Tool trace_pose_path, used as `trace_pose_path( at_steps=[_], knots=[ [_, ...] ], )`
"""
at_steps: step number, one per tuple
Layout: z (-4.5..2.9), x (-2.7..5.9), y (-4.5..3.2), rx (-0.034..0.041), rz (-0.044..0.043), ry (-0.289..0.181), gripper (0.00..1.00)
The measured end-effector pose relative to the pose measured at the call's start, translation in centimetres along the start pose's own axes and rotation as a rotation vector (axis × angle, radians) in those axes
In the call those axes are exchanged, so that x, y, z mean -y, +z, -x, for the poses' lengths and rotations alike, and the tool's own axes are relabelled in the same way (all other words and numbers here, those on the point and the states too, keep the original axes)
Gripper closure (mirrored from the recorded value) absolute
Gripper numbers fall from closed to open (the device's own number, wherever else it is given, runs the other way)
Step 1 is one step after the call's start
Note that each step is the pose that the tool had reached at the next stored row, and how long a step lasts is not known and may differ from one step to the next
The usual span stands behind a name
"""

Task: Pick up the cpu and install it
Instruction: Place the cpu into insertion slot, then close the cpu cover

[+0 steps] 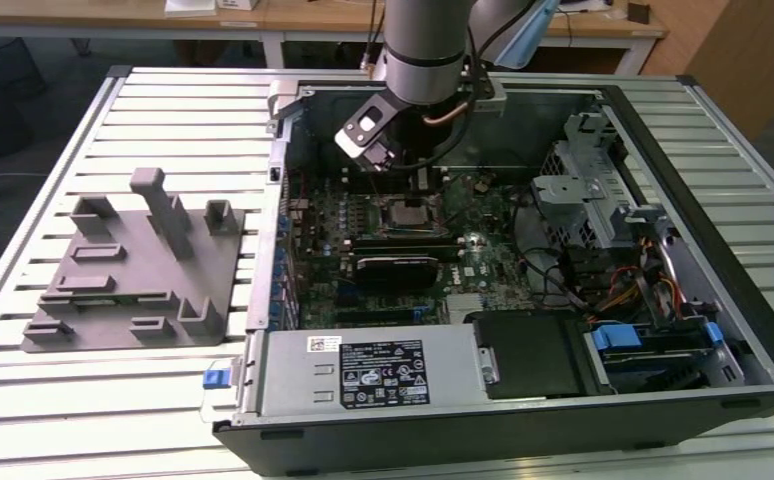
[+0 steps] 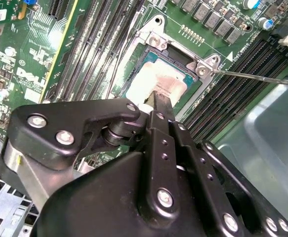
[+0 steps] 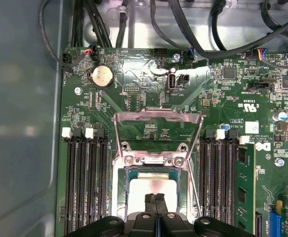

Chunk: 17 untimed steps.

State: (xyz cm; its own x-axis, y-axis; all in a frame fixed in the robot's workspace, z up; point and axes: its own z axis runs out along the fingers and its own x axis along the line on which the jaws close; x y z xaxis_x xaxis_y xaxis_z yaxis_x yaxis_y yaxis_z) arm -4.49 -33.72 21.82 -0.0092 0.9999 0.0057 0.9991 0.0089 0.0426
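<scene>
as it lies in the socket (image 3: pixel 156 159), the cpu (image 3: pixel 151 181) looks pale silver.

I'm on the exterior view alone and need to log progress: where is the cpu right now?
Observer: In both wrist views the cpu lies flat in the socket.
Operator: Is the retaining frame closed over it?
Observer: No; in the first wrist view that frame stands raised, clear of the cpu.
Operator: What's over it, then?
Observer: The gripper, shut, tips together just over the cpu's silver top; whether they touch it I cannot tell.
</scene>
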Motion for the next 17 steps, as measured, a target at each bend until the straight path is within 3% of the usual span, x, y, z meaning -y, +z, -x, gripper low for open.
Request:
trace_pose_path(
  at_steps=[8,17],
  knots=[
    [0.0,-0.03,-0.58,0.0023,0.0,0.0,0.89],
    [-0.01,-0.09,-1.96,0.0043,0.0,0.0,0.89]
  ],
)
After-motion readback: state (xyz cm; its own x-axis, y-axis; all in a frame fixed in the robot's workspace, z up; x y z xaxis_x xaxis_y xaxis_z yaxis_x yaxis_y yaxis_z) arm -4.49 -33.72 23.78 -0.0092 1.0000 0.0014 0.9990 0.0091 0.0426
